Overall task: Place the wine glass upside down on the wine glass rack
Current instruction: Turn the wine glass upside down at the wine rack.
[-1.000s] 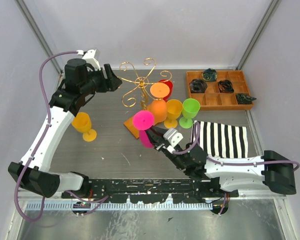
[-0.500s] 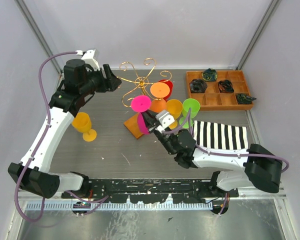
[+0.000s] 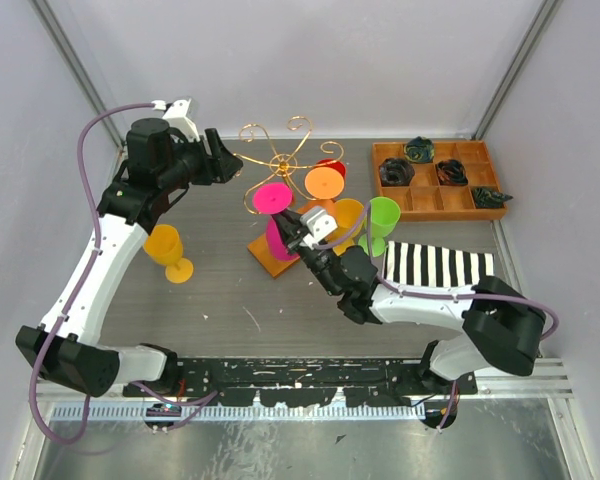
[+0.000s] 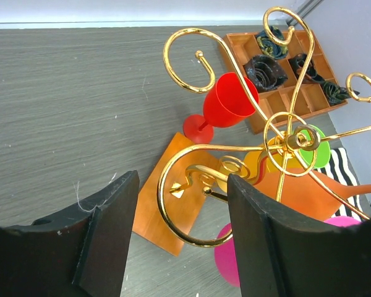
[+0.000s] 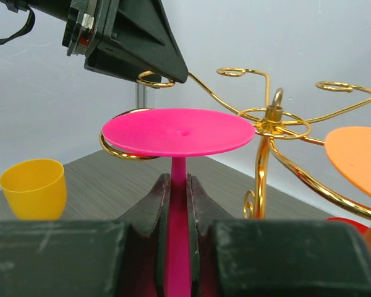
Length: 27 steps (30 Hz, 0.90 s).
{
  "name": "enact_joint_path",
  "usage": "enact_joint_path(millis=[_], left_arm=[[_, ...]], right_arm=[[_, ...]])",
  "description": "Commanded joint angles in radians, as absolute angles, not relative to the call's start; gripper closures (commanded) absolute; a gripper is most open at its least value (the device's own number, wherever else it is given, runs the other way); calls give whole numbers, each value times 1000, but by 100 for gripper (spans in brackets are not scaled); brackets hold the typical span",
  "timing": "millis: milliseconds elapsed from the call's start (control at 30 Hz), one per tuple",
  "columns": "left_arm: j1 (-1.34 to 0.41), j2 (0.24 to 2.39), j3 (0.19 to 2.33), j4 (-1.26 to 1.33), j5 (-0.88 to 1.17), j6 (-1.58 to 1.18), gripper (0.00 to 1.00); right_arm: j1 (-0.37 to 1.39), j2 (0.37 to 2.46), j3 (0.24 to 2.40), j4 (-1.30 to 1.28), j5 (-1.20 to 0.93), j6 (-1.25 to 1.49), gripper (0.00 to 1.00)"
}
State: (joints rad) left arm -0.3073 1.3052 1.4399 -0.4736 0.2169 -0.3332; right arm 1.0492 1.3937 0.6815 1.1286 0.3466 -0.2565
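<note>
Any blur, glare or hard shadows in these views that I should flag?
Top external: even, diffuse light, only soft shadows on the table, no visible blur. Left wrist: bright glints on the wine glass rack; its own fingers dark, slightly soft. Right wrist: the pink wine glass is sharp, the fingers gripping its stem out of focus.

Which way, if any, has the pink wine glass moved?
Yes. The pink wine glass, in the right gripper, moved away from the arm bases toward the wine glass rack scroll arm.
</note>
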Motion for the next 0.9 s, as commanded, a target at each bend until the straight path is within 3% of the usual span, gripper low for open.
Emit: enact_joint_path(millis=[0,500,867], left_arm=[[-301,1295,1440,-462,235,-315,35],[-302,1298,1442,-469,241,-314,37],[-302,1301,1445,-474,239,-313,37]], right_arm=[[1041,1411,751,1201,309,-232,99],[1037,1482,821,1174,264,-215,99],[1034,1479,828,1145,96,-208,99]])
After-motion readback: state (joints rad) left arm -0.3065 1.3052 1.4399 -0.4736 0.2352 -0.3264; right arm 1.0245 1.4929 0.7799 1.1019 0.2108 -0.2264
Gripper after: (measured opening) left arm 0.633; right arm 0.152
